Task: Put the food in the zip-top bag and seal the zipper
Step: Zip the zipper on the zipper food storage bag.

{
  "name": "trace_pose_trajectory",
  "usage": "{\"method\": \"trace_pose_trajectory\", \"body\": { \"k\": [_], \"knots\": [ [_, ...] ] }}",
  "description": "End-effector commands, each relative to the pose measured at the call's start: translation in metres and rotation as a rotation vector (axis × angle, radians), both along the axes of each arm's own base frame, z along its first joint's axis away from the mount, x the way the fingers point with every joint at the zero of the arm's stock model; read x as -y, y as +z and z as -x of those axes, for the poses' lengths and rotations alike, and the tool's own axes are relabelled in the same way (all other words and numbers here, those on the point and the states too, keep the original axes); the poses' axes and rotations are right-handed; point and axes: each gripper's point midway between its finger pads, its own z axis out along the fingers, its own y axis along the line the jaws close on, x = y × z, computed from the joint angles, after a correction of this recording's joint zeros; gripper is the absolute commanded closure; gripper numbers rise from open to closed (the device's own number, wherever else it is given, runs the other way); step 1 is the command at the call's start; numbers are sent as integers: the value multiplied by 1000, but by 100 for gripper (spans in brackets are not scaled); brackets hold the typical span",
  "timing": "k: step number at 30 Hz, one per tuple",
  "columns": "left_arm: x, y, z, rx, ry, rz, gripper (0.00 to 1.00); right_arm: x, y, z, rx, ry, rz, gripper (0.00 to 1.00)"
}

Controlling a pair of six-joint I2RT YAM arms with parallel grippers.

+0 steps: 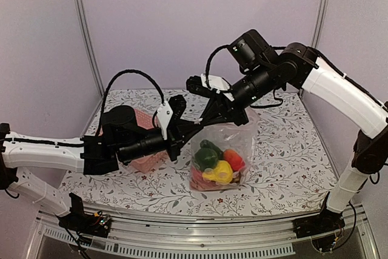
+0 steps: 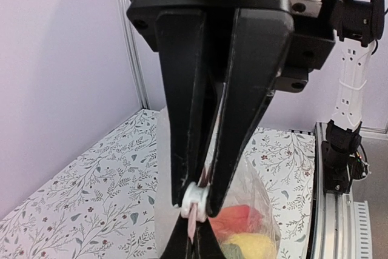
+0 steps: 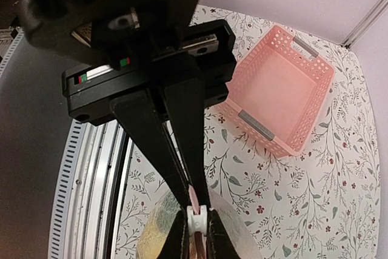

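Both arms meet in the middle of the overhead view, right at the top edge of the zip-top bag [image 1: 237,137]. The left gripper [image 2: 195,201] has its fingers clenched tight on the zipper [image 2: 193,222], the thin pinkish strip running out from between the tips. Same for the right gripper [image 3: 193,201]: its fingers are squeezed together on that same pink strip, and each wrist view shows the other arm's fingers butting in from the top of the frame, so the two pinches are just beside each other. There's a small white piece [image 2: 195,193] right at the pinch point, can't tell what it is.

The bag sits center frame in the overhead view, on the flowery worktop [image 1: 291,150], with its top held up by the fingers. The food [image 1: 218,165] is inside it, piled at the bottom: I can make out a green piece, a yellow one and a red-orange one. The pink basket [image 3: 279,83] is left of the bag, mostly hidden behind the left arm from above.
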Motion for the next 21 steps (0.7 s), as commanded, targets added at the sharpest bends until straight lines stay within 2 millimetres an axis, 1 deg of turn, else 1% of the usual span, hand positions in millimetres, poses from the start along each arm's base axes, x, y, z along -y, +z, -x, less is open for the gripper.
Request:
{"method": "trace_pose_trajectory", "body": {
  "k": [1,4,8,15,21],
  "knots": [
    [-21,27,-7,56,78,74,100,12,-9,-19,-19,-74,51,95],
    [-27,26,-8,60,94,67,100,24,-10,-36,-31,-116,53,94],
    [-34,26,-10,61,114,65,100,40,-15,-52,-45,-154,78,94],
    [-54,25,-19,68,171,49,100,70,-30,-68,-62,-208,118,93],
    [-74,25,-26,69,208,37,100,105,-36,-76,-57,-268,138,93]
  ]
}}
